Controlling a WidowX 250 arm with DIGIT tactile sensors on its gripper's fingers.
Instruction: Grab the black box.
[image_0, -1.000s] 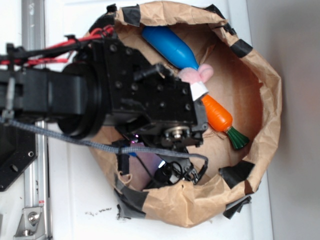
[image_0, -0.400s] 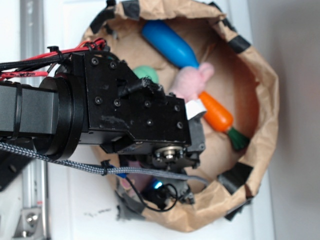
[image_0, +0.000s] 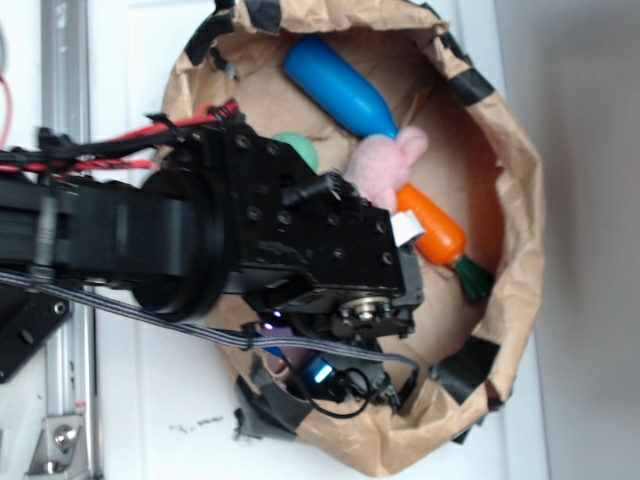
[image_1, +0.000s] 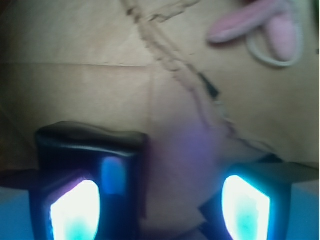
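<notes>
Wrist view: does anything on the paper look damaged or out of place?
Yes. A ragged tear runs diagonally across the brown paper, from the top edge down toward the lower right, with frayed, dark edges. Nothing looks spilled.

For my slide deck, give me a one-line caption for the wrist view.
Black box beside one glowing fingertip of the gripper, on brown paper.
</notes>
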